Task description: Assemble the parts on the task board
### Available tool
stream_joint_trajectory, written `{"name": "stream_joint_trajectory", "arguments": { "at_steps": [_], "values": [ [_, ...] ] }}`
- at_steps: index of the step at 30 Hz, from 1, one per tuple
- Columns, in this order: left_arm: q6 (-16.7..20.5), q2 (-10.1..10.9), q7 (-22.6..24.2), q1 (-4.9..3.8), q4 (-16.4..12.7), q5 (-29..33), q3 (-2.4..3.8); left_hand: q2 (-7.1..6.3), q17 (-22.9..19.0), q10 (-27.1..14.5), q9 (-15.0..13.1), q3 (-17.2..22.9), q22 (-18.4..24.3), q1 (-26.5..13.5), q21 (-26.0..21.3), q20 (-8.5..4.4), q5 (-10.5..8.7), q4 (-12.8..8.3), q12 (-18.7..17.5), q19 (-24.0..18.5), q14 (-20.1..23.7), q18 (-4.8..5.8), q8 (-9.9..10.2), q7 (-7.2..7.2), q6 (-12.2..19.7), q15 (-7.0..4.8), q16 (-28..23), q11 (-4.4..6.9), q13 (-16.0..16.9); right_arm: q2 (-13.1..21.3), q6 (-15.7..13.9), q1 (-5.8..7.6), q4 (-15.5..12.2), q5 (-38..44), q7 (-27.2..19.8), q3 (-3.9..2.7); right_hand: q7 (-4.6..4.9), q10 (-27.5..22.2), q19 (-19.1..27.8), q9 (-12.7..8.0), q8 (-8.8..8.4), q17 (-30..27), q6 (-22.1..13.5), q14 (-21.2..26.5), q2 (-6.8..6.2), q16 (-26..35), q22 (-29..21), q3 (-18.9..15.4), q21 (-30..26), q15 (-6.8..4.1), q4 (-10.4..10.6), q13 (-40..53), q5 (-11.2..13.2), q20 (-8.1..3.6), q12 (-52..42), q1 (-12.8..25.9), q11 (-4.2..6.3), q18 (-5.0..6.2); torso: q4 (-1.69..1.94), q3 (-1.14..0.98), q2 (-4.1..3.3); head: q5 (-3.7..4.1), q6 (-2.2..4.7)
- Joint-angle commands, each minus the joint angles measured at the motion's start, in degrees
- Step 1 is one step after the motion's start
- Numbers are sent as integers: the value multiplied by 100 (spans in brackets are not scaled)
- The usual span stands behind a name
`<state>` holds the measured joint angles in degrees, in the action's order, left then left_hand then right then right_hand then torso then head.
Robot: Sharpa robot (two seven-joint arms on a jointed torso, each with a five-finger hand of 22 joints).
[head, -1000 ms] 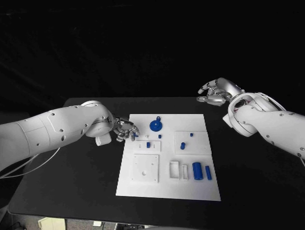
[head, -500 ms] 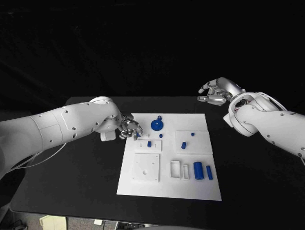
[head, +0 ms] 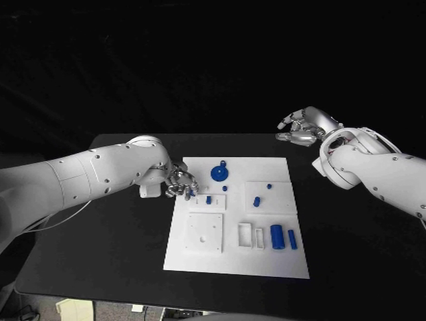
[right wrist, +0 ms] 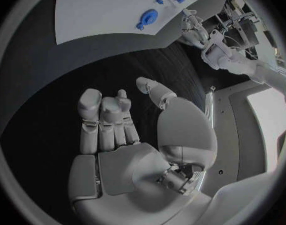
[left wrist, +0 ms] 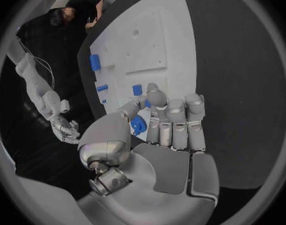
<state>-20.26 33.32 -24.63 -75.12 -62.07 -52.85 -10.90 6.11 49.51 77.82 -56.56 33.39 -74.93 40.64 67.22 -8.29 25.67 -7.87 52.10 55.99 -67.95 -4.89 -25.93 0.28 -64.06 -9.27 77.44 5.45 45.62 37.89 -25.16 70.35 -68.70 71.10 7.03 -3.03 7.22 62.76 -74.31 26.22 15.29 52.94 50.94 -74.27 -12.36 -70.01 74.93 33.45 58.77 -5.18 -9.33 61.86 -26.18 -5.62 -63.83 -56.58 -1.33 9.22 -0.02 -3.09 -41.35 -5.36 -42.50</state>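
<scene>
Black table (head: 107,221): left robot hand (left wrist: 157,135) pinches blue part (left wrist: 138,125); right robot hand (right wrist: 127,135) spread, holding nothing.

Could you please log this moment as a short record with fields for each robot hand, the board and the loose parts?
left robot hand: at the task board's left edge, pinching a small blue part
right robot hand: empty, fingers apart, over the black table beyond the board's far right corner
task board: white, flat, mid-table
round blue part: on the board's far end
blue cylinders: side by side, near right
</scene>
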Motion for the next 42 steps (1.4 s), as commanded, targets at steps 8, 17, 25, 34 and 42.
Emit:
{"name": "stream_joint_trajectory", "arguments": {
  "at_steps": [8, 17, 25, 34, 42],
  "values": [
    [-420, -131, -60, -4, 109, 344, -42, 29, -10, 35, -32, 934, -95, 102, 23, -698, -55, -896, 32, 16, -97, -58, 48, -6, -4, -133, 27, 44, 1, -20, 62, -5, 1, 14, -51, -2, 61, -49, 8, 7, 27, 9, -14, -39, 40, 21, 52, 0, -22, 10, 7, -11, -36, -38, -38, -2, 6, 578, -5, 8, -10, 1, -25],
    [-419, -199, -42, -3, 151, 297, -43, 29, -12, 29, -48, 933, -95, 112, 24, -695, -71, -896, 33, 10, -92, -57, 65, -3, -1, -131, 28, 42, 0, -31, 62, -5, 4, 14, -53, -2, 61, -49, 8, 7, 27, 9, -14, -39, 42, 22, 52, -1, -22, 10, 6, -11, -37, -38, -39, -2, 6, 578, -1, 6, -8, 18, -35],
    [-330, -238, -43, -1, 176, 29, -70, 22, -12, 29, -63, 932, -94, 124, 27, -694, -74, -897, 37, 8, -92, -57, 78, -3, -2, -130, 32, 43, 0, -32, 62, -6, 6, 14, -52, -2, 61, -49, 8, 7, 27, 10, -14, -40, 43, 22, 53, -1, -22, 10, 6, -12, -38, -38, -39, -1, 6, 578, -2, 3, -5, 21, -51],
    [-255, -240, -5, 2, 136, -215, -73, 12, -15, 26, -80, 927, -92, 135, 30, -694, -83, -893, 39, 9, -91, -57, 95, -1, -3, -130, 32, 41, -1, -31, 65, -6, 7, 14, -49, -2, 61, -50, 8, 7, 26, 11, -14, -40, 45, 22, 53, -2, -23, 10, 5, -13, -39, -38, -40, -1, 6, 578, 5, 7, -6, 30, -60],
    [-187, -300, 18, 25, 178, -215, -136, 25, -24, 16, -99, 916, -86, 139, 29, -691, -114, -887, 36, 13, -87, -56, 122, 4, 3, -132, 27, 37, -6, -49, 75, -6, 23, 14, -47, -2, 61, -50, 8, 7, 26, 11, -14, -40, 46, 23, 53, -2, -23, 10, 5, -14, -39, -38, -40, -1, 6, 578, 2, 13, -3, 30, -68]
  ]
}}
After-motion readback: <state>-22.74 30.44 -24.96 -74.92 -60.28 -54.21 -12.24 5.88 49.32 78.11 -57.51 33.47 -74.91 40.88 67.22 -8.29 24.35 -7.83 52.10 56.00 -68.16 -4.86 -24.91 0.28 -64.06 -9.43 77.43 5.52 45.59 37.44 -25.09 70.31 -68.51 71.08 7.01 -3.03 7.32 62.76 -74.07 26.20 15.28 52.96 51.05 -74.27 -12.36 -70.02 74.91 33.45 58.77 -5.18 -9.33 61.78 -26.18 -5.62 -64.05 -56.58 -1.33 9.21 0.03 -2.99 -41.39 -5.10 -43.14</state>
